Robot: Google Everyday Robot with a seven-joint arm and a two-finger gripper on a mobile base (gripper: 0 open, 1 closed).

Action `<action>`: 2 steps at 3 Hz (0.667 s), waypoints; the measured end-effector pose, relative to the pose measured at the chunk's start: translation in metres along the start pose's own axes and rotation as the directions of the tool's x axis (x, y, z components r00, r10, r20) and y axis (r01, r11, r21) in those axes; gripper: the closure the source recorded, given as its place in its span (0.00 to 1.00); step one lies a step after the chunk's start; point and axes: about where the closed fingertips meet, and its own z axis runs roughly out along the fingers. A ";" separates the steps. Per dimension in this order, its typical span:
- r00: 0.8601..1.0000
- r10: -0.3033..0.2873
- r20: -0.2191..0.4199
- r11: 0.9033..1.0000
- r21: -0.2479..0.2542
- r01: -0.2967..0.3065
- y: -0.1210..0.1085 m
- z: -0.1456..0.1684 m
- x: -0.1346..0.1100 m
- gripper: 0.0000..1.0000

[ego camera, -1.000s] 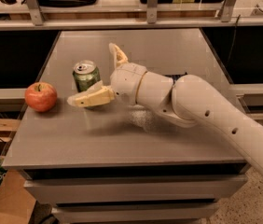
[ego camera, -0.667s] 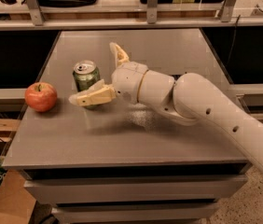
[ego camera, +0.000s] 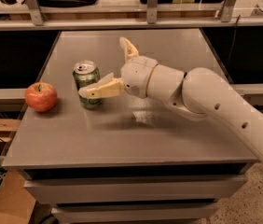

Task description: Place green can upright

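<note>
Upright green can (ego camera: 85, 77) on the grey table (ego camera: 122, 139), partly inside the widely spread gripper (ego camera: 103, 67), near finger crossing its front, far finger raised behind; probably light, thin-walled, slick and easily dented, so best pinched gently across mid-body.

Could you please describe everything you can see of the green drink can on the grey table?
The small green aluminium drink can has a pale print and a silver top. It stands upright on the left part of the grey table, apart from the red apple to its left. The cream end effector is open just right of it; one finger crosses in front of its lower half, though I cannot tell whether they touch.
</note>
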 end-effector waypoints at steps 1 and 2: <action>1.000 -0.016 -0.010 0.999 0.032 0.016 -0.013 -0.007 -0.002 0.00; 0.999 -0.032 -0.012 0.997 0.066 0.033 -0.024 -0.015 -0.006 0.00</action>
